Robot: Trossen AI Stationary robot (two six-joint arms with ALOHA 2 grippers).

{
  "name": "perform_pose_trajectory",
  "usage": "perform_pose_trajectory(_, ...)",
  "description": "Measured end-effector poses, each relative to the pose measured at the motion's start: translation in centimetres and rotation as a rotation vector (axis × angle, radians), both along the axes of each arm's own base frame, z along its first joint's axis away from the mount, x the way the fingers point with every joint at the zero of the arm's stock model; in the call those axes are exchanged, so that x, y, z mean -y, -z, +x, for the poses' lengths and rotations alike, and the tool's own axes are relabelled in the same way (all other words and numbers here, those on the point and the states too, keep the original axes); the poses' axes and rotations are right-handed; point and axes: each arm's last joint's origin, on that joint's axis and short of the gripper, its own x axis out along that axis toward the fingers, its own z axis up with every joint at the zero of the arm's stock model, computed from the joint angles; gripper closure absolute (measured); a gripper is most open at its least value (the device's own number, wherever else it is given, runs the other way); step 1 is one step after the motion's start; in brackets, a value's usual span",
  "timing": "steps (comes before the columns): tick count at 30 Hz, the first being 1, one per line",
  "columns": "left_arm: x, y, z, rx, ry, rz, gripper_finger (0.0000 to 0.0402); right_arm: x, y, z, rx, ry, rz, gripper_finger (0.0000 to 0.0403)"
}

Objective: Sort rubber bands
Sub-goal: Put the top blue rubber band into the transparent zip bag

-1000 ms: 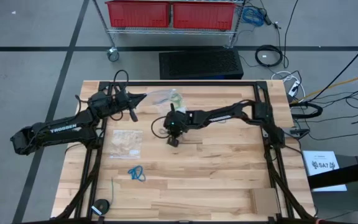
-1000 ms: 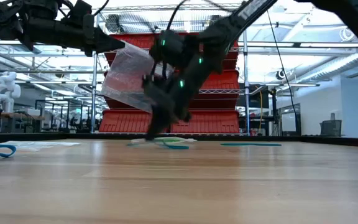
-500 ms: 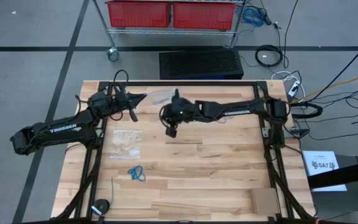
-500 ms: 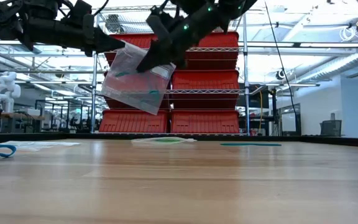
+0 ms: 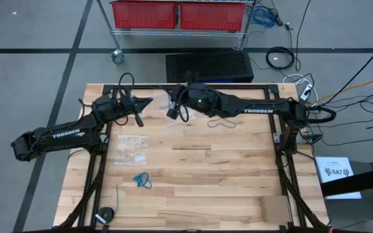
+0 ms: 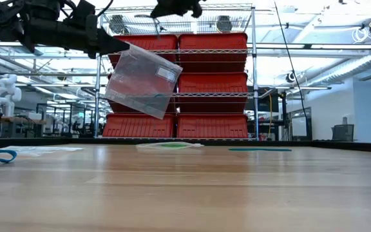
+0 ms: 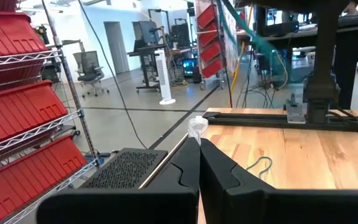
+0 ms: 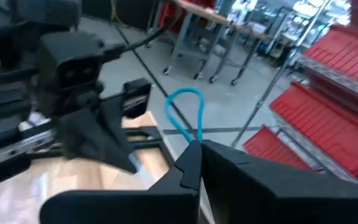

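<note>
Item: rubber bands, sorting lot.

- Right claw [image 8: 196, 148]: shut, pinching one bright blue rubber band [image 8: 184, 115] at its lower end, loop standing free above the tips. In the high view raised above the desk's 12 o'clock edge, near the mouth of the held bag.
- Left claw [image 7: 199, 142]: shut on the top edge of a clear zip bag [image 6: 142, 78]; bag hanging tilted in the air, in the low view clear of the desk [image 5: 225, 181].
- Second zip bag [image 5: 131, 147] lying flat toward 9 o'clock of desk centre, pale contents inside, colour not told.
- Blue rubber band cluster [image 5: 142, 180] loose on the wood toward 8 o'clock, well apart from both claws.
- Further greenish bands on a flat clear bag [image 6: 169, 146] at the far side, seen low; count not told.
- Handling, judged: bands very light, limp, stretchy, tacky enough to cling to claw tips or to each other; apt to snag, spring away or lift in clumps. Best taken by pinching one strand at the cluster's outer edge, tips closing right down at the wood.
- Bag, judged: thin, floppy, slippery film; mouth liable to sag closed when held by one edge only.
</note>
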Motion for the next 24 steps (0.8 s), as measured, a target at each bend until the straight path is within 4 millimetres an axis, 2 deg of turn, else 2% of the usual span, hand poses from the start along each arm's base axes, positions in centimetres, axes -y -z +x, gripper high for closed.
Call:
perform_pose_trajectory(5, 0.0, 0.0, 0.0, 0.001, 0.001, 0.001, 0.0401, 1.1, -0.8, -0.1, 0.038, 0.047, -0.029, 0.0402)
perform_pose_trajectory(13, 0.0, -0.1, 0.0, 0.008, 0.01, 0.005, 0.0401, 2.8, 1.0, 0.9, 0.035, 0.084, -0.006, 0.0402)
perform_pose_trajectory(17, 0.0, -0.1, 0.0, 0.008, 0.011, 0.005, 0.0401, 3.0, 1.9, 1.4, 0.026, 0.087, 0.002, 0.0402)
perform_pose_trajectory(24, 0.0, -0.1, 0.0, 0.009, 0.011, 0.005, 0.0401, 3.0, 1.9, 1.5, 0.05, 0.091, 0.014, 0.0403)
